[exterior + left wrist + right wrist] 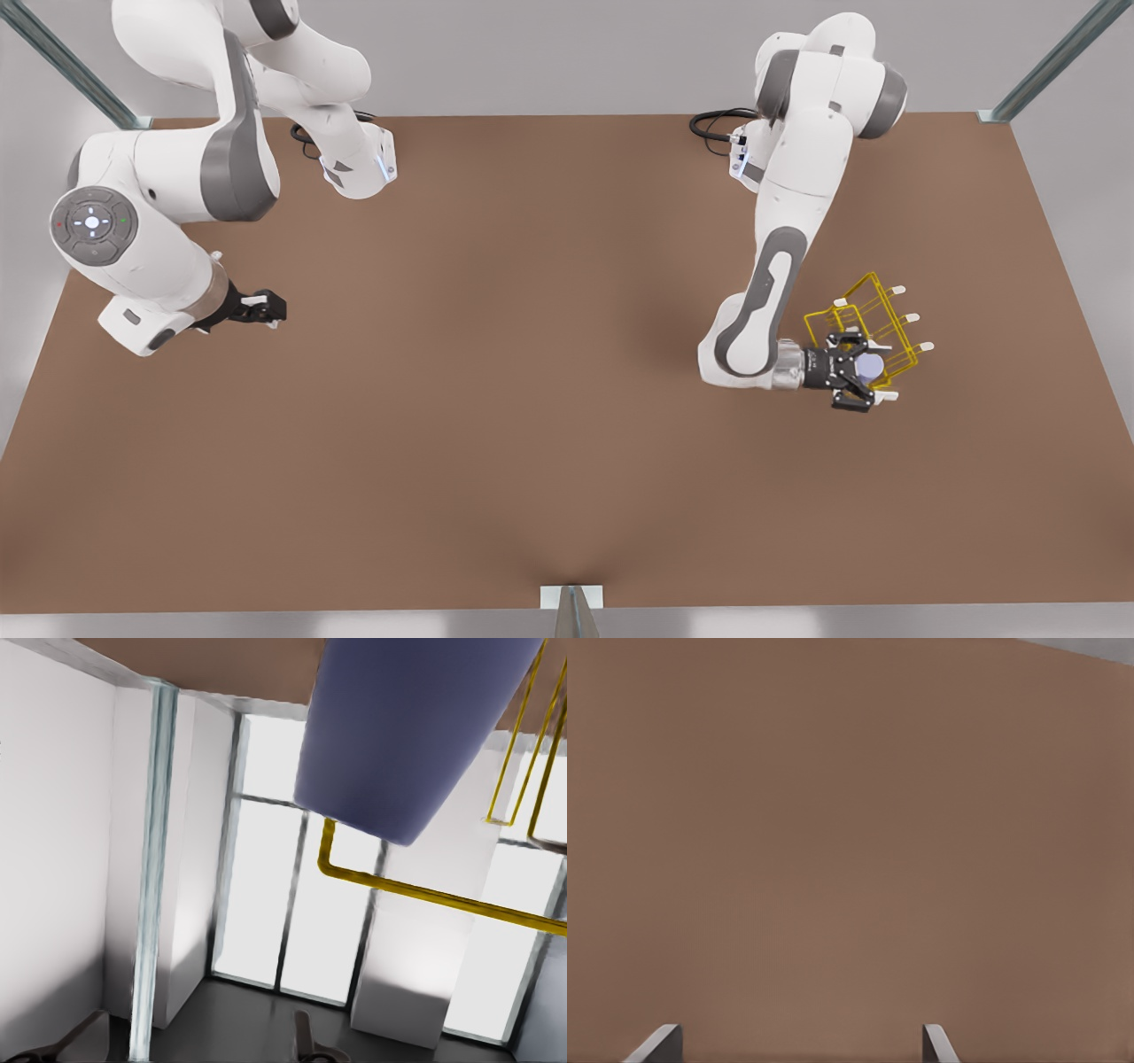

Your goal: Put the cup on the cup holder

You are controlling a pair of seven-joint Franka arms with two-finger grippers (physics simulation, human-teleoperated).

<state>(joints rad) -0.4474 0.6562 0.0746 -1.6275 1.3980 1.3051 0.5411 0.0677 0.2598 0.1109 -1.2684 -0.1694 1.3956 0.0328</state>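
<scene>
The pale lavender-blue cup (872,365) (407,726) sits at the near end of the yellow wire cup holder (873,306) (425,890), on the front view's right. My left gripper (861,372) (177,1045) lies level with the table and is open, its fingers spread wide to either side of the cup. In the left wrist view the cup stands off from the fingertips (304,1038), its narrow end pointing away from the table. My right gripper (270,307) (802,1045) waits open over bare table at the front view's left.
The brown table (532,354) spreads wide between the two arms. White-capped prongs (898,290) stick out from the holder toward the table's right edge. Metal frame posts (1054,62) stand at the far corners.
</scene>
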